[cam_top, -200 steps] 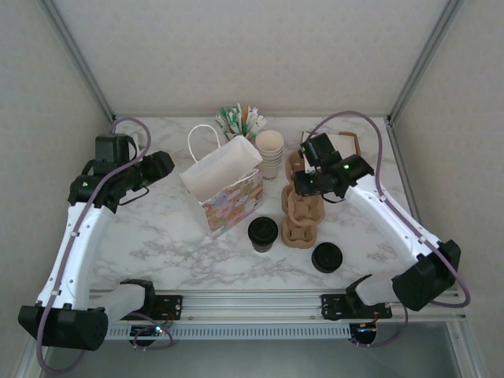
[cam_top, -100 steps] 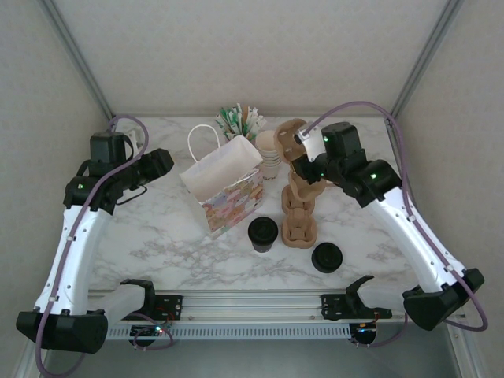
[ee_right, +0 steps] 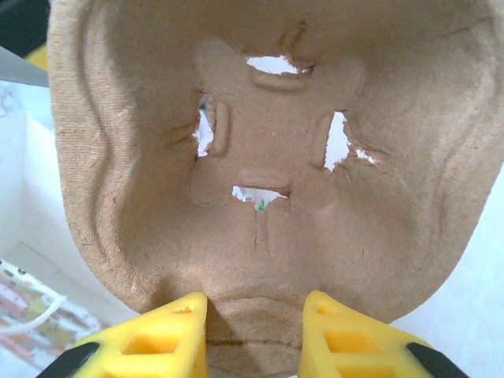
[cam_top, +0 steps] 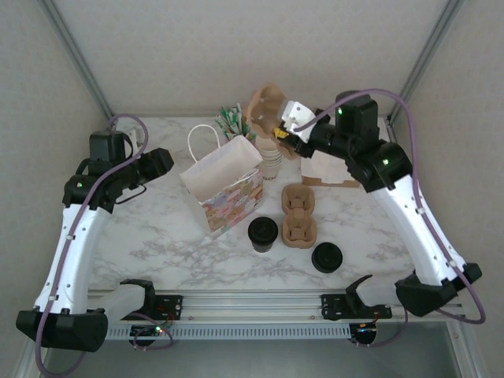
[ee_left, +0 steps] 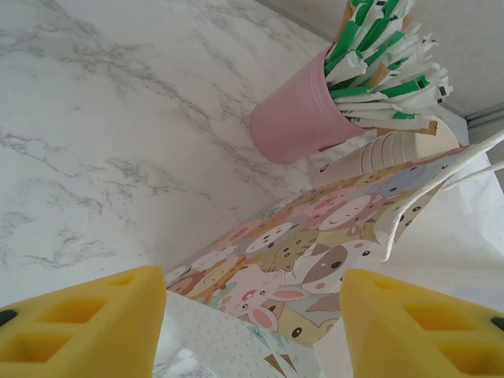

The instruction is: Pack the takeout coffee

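Right gripper [ee_right: 256, 327]: clamped on the edge of a brown moulded-pulp cup carrier [ee_right: 260, 157], held in the air at one o'clock of the cartoon-printed white paper bag [cam_top: 224, 185].
Left gripper [ee_left: 252, 315]: yellow fingers spread, nothing between them, at nine o'clock of the bag.
Takeout coffee [cam_top: 262, 233]: black-lidded paper cup, upright on the marble table [cam_top: 157, 236], just beside the bag at its five o'clock.

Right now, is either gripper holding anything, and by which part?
The right gripper pinches a brown moulded-pulp cup carrier by its edge; the left gripper is open and empty.
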You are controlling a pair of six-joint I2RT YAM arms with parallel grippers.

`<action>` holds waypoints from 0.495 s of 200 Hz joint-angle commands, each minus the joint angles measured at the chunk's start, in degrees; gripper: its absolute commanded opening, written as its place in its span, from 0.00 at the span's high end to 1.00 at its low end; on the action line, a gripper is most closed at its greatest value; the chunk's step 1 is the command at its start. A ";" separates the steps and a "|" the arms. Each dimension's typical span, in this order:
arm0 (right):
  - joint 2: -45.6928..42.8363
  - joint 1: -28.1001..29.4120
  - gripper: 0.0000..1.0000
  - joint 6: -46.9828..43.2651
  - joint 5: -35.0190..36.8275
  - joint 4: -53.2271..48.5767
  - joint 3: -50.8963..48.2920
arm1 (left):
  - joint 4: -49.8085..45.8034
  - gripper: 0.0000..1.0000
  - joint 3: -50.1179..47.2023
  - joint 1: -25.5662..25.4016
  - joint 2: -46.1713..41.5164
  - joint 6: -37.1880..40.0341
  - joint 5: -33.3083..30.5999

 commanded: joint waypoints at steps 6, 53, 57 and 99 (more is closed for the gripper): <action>7.46 0.41 0.72 -10.65 -10.65 -1.39 7.72 | -0.76 0.40 1.33 0.26 0.05 0.88 0.71; 17.01 0.76 0.72 -17.79 -21.15 -5.77 17.96 | -1.00 0.40 1.49 0.25 0.76 1.34 1.39; 17.51 0.89 0.72 -18.11 -21.70 -6.09 18.30 | -1.00 0.40 1.49 0.26 0.86 1.30 1.37; 20.01 1.94 0.72 -21.73 -27.55 -10.31 19.53 | -0.99 0.40 1.24 0.26 1.28 1.22 1.36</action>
